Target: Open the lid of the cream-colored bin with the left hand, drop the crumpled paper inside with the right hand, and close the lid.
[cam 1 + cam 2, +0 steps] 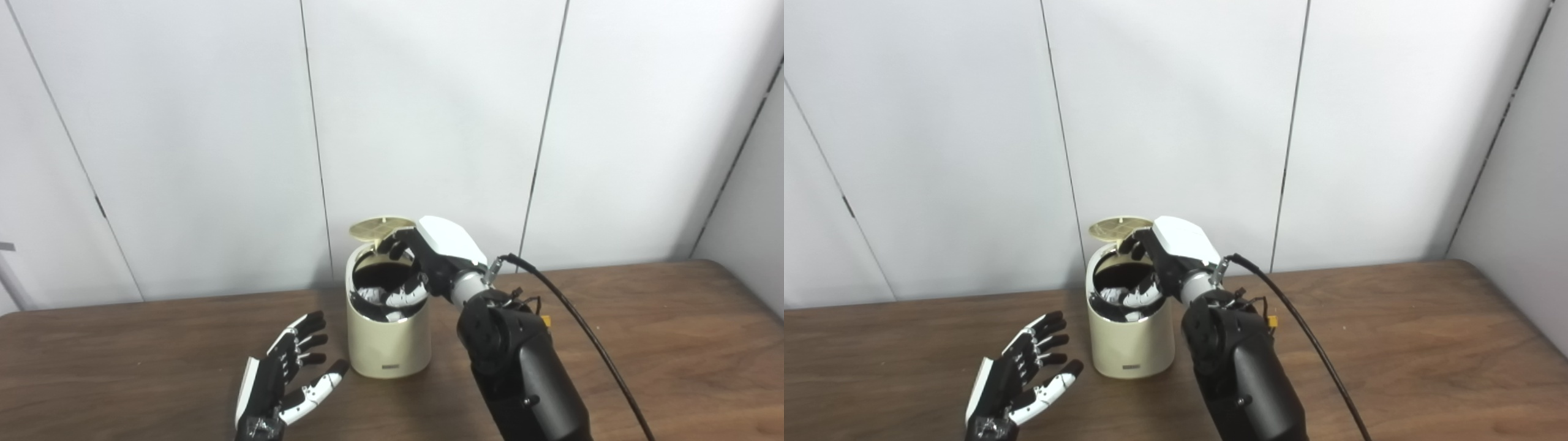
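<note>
The cream-colored bin (pixel 387 343) stands on the wooden table near the back wall. Its lid (pixel 381 228) is raised at the back rim, with the ribbed underside showing. My right hand (pixel 407 269) reaches down into the bin's mouth, fingers near the lid and thumb over the front part of the mouth, with dark bin interior between them. I see no crumpled paper in the hand or on the table. My left hand (pixel 288 376) is held open and empty above the table, left of and in front of the bin, not touching it.
The brown table (pixel 674 343) runs across the view, its rounded right edge at the far right. A black cable (pixel 588 334) runs from my right wrist down over the table. White wall panels stand close behind the bin.
</note>
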Tool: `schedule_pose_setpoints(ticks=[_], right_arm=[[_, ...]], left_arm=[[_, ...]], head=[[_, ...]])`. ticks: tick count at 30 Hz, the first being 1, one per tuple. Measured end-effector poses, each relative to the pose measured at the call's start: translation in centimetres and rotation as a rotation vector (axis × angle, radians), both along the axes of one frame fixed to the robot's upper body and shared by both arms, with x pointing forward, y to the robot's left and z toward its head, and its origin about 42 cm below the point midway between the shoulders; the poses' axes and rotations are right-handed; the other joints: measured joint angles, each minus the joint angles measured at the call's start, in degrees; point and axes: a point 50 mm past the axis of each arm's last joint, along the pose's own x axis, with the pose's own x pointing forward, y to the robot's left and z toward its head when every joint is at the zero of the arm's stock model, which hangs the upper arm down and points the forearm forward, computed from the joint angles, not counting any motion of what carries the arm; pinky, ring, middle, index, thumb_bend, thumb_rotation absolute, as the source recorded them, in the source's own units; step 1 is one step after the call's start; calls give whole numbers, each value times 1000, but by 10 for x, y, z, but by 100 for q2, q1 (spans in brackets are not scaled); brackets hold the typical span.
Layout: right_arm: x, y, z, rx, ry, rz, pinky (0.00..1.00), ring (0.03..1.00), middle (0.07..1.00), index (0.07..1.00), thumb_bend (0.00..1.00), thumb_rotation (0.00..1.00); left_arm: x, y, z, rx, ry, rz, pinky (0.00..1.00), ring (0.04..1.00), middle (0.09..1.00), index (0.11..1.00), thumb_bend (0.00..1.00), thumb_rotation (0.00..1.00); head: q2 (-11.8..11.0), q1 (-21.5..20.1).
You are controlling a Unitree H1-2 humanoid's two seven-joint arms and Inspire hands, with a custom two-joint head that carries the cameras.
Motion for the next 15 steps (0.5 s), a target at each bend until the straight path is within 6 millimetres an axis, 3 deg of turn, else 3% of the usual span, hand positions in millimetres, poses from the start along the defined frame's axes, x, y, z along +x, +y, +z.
schedule_pose_setpoints(ticks=[7,15], right_arm=[[0,0,0,7,-1,3,419,579,736,756,871,32],[-12,-8,4,23,-57,4,369,481,601,635,805,38]], left_arm=[[0,0,0,6,-1,1,689,782,832,858,626,153],[0,0,0,3,-1,1,687,782,830,857,628,142]], head=[[9,18],[-9,35]])
